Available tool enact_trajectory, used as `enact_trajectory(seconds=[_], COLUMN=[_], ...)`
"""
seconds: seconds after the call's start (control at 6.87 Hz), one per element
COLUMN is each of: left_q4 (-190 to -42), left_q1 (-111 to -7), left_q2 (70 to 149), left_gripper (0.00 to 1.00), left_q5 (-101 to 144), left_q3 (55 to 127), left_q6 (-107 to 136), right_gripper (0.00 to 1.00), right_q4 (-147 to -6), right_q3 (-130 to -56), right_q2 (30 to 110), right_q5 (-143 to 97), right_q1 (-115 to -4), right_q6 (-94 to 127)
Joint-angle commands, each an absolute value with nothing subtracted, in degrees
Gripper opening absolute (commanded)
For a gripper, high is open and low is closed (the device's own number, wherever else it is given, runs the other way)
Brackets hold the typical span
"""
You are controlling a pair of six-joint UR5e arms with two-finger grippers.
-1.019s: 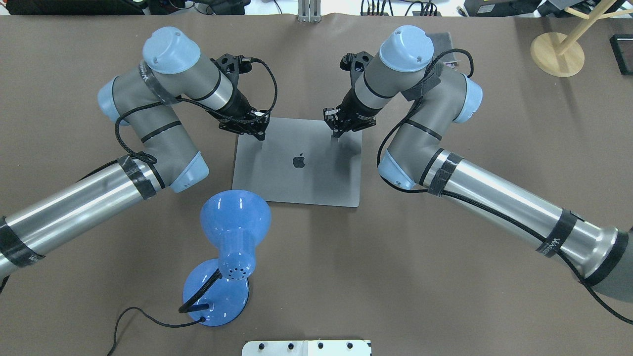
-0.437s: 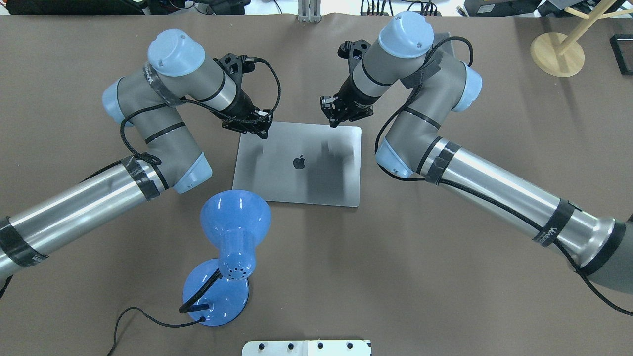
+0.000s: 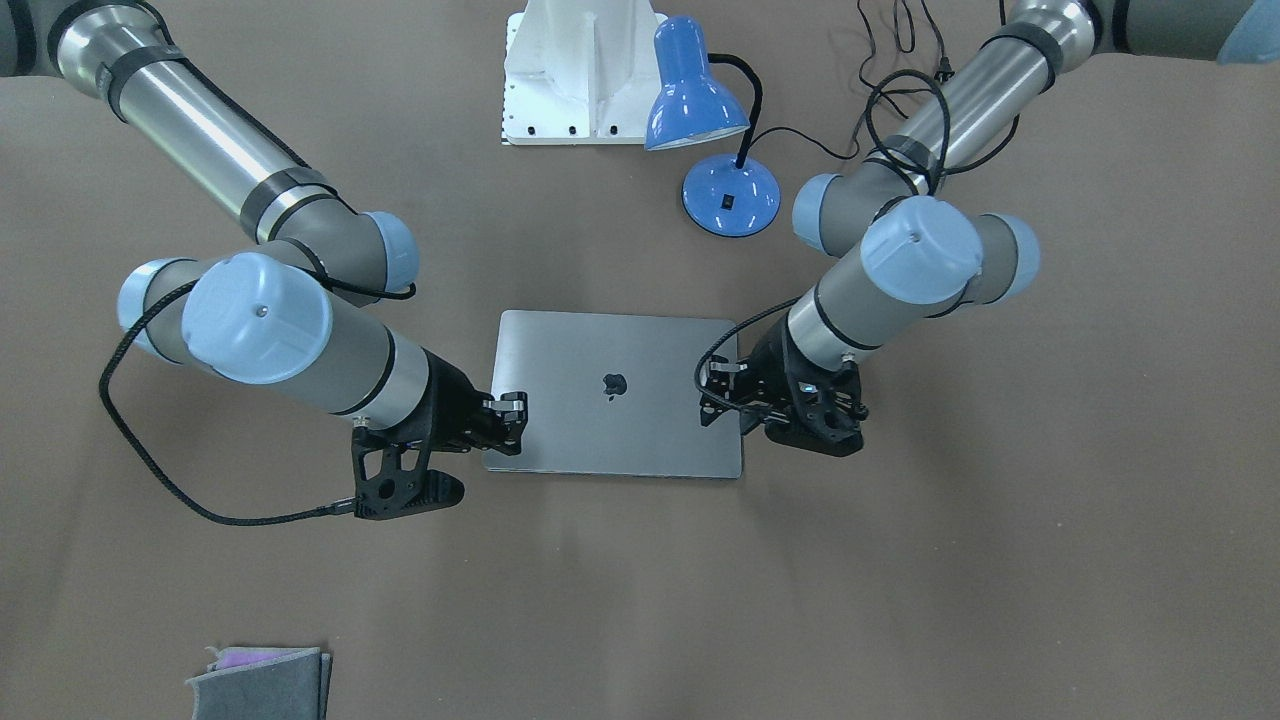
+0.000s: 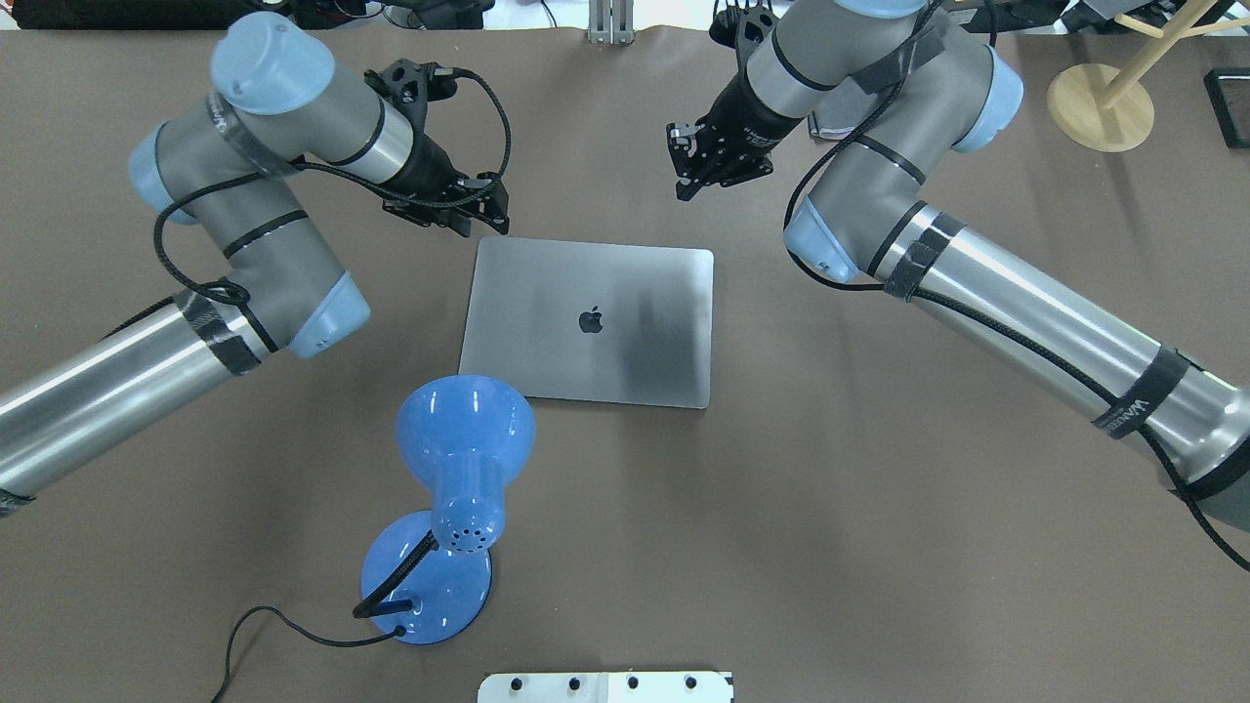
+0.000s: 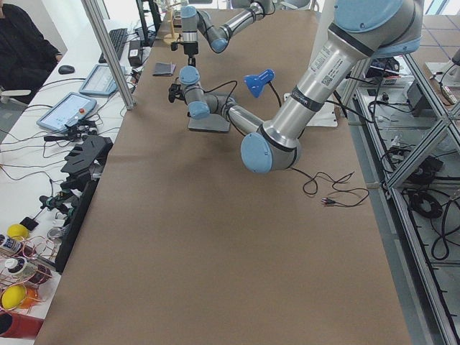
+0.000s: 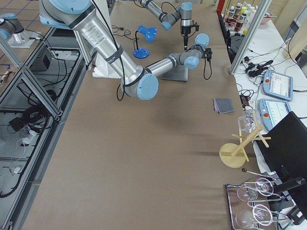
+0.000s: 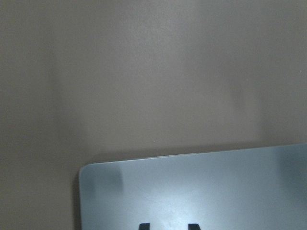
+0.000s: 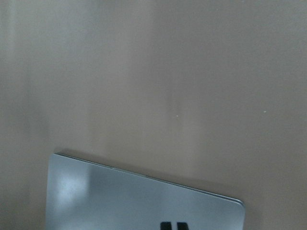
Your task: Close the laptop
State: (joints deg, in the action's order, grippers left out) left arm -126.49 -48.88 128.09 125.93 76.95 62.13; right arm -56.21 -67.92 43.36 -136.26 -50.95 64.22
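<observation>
The space-grey laptop point(image 4: 589, 322) lies closed and flat on the brown table, apple logo up; it also shows in the front view point(image 3: 615, 395). My left gripper point(image 4: 493, 220) hovers just beyond the lid's far left corner and touches nothing. Its wrist view shows that corner of the lid point(image 7: 192, 191) and two fingertips point(image 7: 144, 225) with a gap between them. My right gripper point(image 4: 687, 186) hangs higher, beyond the far right corner. Its wrist view shows the lid point(image 8: 134, 201) below and fingertips point(image 8: 165, 225) close together, holding nothing.
A blue desk lamp point(image 4: 464, 430) with a black cord stands near the laptop's near left corner. A white base plate point(image 4: 605, 686) lies at the near edge. A grey felt pouch point(image 3: 260, 680) lies far right of me. A wooden stand point(image 4: 1101, 105) is at the far right.
Both grippers have left the lid's far edge, rising and moving away from it, the right one farther. The laptop lies flat and still.
</observation>
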Motion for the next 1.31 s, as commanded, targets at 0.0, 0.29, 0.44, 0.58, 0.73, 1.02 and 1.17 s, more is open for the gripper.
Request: enact_trajectory(seconds=[0.0,0.29,0.44,0.58,0.73,1.02,1.17], left_q4=[-123.43,-119.62,-119.53,-119.62,-119.62,-119.53,-119.27], left_q1=[-55.69,-60.8,-62.04,-65.62,-67.66,-75.11,-79.24], left_q2=[122.72,113.08,107.29,102.7,96.74,87.05,83.1], left_gripper=[0.99,0.99,0.99,0.99,0.99,0.99,0.99], left_q5=[126.3,126.47,126.47,126.82,128.04,127.62,127.88], left_q3=[82.07,91.89,95.94,97.11,99.21,100.11,100.11], left_q6=[61.96,61.08,61.08,58.04,49.48,29.11,18.65], right_gripper=[1.0,1.0,1.0,1.0,1.0,1.0,1.0], right_q4=[-60.17,-64.76,-66.17,-71.14,-76.67,-93.59,-102.22], right_q3=[-72.14,-76.27,-76.38,-76.64,-79.42,-84.43,-89.94], right_q2=[48.75,57.69,62.62,66.06,69.83,72.15,74.86], right_q5=[-138.24,-137.3,-136.5,-134.93,-132.3,-125.37,-118.98], right_q1=[-56.39,-63.43,-66.94,-70.28,-72.66,-78.64,-80.05], right_q6=[63.03,53.5,40.73,29.21,20.83,-0.94,-8.45])
